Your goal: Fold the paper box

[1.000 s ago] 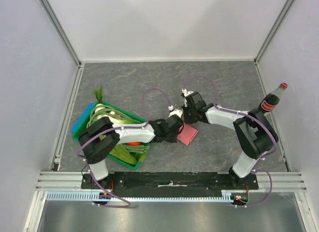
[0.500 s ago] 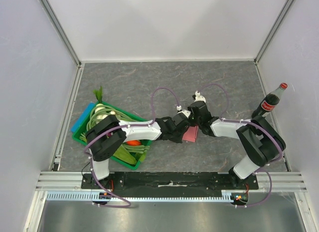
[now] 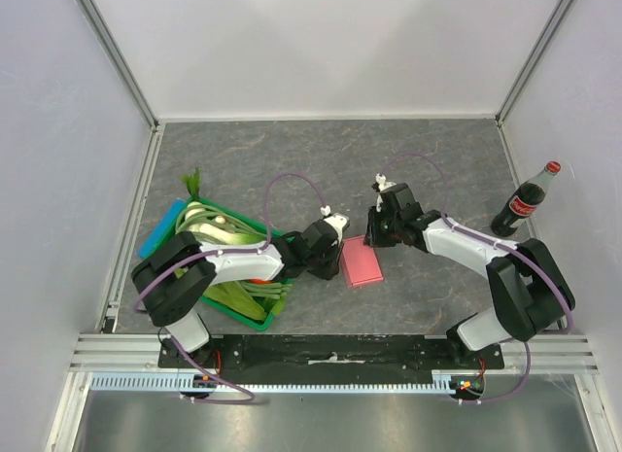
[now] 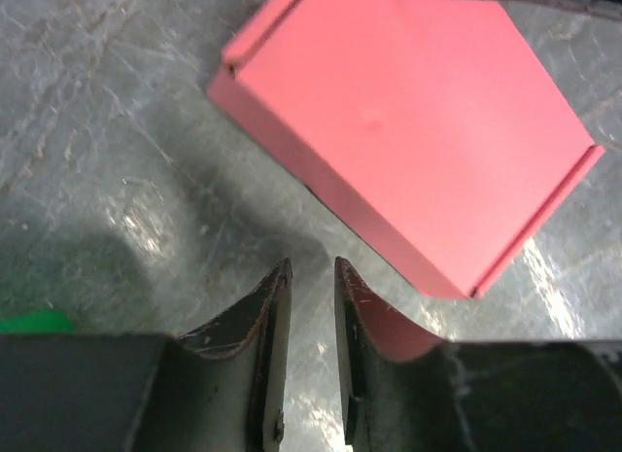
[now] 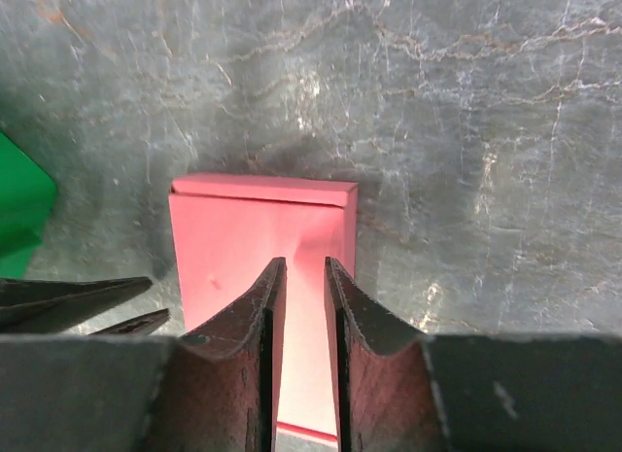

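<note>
Paper box (image 3: 362,264) lying flat, prob. light, flimsy; pinch far edge. Left gripper (image 4: 308,277) & right gripper (image 5: 303,272) hovering barely parted, empty.

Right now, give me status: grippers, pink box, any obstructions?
Left gripper, right gripper: jaws slightly apart, empty. Small pink card box looks closed, lying flat between them. Green plastic crate off to left, clear of it.

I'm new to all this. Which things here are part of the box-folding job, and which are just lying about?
Part of the job:
small flat pink paper box
left gripper
right gripper

Just lying about:
green plastic crate holding leafy vegetables
dark cola bottle with red cap
blue flat object beside the crate
</note>
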`<state>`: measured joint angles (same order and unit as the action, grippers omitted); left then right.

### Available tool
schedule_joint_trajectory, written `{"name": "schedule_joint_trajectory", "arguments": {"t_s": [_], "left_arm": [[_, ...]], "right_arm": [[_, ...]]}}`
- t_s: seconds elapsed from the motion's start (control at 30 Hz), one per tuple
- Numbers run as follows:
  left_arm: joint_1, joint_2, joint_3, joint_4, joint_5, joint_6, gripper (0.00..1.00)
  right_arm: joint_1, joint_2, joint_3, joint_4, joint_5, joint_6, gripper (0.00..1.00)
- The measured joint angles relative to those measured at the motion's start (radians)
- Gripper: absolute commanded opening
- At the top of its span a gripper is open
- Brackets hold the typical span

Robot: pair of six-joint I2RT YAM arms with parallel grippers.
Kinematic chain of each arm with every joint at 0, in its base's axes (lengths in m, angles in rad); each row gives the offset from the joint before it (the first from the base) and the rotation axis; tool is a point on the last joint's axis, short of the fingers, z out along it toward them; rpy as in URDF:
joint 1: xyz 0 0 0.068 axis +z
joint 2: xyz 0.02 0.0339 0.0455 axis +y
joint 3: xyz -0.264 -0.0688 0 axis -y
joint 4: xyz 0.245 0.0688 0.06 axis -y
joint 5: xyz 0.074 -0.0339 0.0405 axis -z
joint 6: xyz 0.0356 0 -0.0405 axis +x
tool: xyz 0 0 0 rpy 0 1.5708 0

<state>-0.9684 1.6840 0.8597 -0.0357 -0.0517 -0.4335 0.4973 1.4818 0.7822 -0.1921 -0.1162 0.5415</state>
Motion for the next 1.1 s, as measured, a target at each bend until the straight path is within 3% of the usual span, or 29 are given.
{"name": "schedule_joint_trajectory", "arguments": {"t_s": [0.07, 0.23, 0.47, 0.67, 0.93, 1.1], "left_arm": [[0.001, -0.034, -0.03, 0.005, 0.027, -0.001, 0.33], [-0.011, -0.085, -0.059, 0.008, 0.081, -0.012, 0.23], [-0.023, -0.021, -0.019, -0.029, 0.106, -0.06, 0.12], [-0.033, 0.024, 0.022, -0.042, 0.105, -0.087, 0.11], [-0.04, -0.012, 0.002, -0.081, 0.081, -0.091, 0.24], [-0.05, -0.02, 0.002, -0.101, 0.108, -0.091, 0.25]], "right_arm": [[0.0, 0.008, 0.023, -0.055, -0.002, -0.038, 0.26], [0.0, 0.009, 0.025, -0.099, 0.002, -0.06, 0.19], [0.006, -0.067, -0.059, -0.077, 0.064, 0.033, 0.17], [0.014, -0.135, -0.118, -0.08, 0.13, 0.086, 0.2], [0.004, -0.212, -0.121, -0.241, 0.179, 0.067, 0.34], [-0.01, -0.279, -0.138, -0.304, 0.182, 0.069, 0.33]]}}
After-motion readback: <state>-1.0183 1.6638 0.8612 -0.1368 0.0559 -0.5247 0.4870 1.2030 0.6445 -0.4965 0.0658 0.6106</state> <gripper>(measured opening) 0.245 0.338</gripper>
